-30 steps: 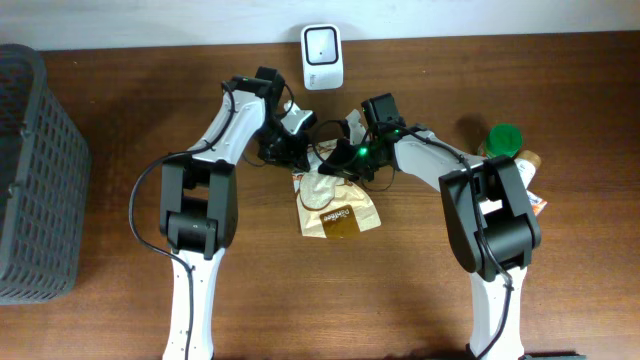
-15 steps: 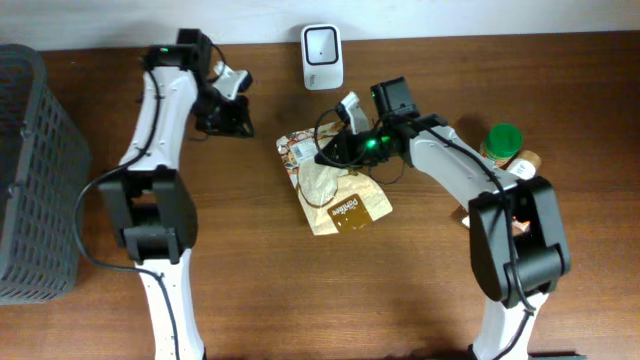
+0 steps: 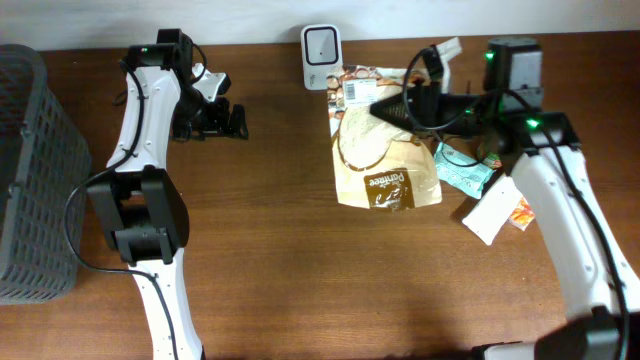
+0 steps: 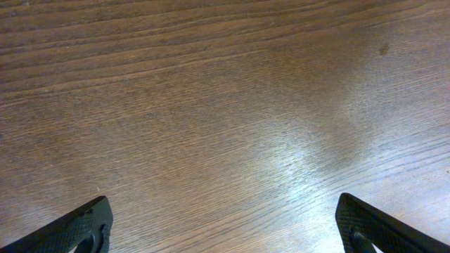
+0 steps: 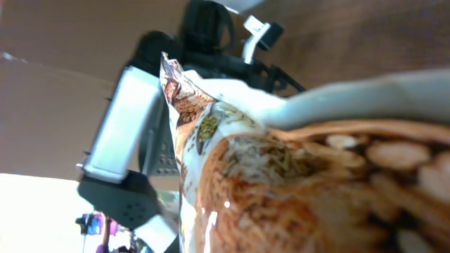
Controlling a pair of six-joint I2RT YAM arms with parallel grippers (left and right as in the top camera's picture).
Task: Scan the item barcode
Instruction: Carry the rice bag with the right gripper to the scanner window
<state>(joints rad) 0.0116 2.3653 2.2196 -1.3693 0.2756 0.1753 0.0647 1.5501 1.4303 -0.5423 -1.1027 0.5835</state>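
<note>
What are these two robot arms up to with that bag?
The right gripper is shut on a brown food pouch, holding its top end close beside the white barcode scanner at the back of the table. The left gripper is open and empty, over bare wood off to the left. A teal packet lies by the right arm.

You're looking down on a brown wooden table (image 3: 300, 290) that fills nearly the whole overhead frame, its grain running left to right, with a narrow pale strip of wall (image 3: 200, 15) along the top edge. At the far left of that frame you can see a dark grey slatted basket (image 3: 30, 170), cut off by the edge. In the left wrist view you get bare wood close up, with a soft pale sheen right of centre.
</note>
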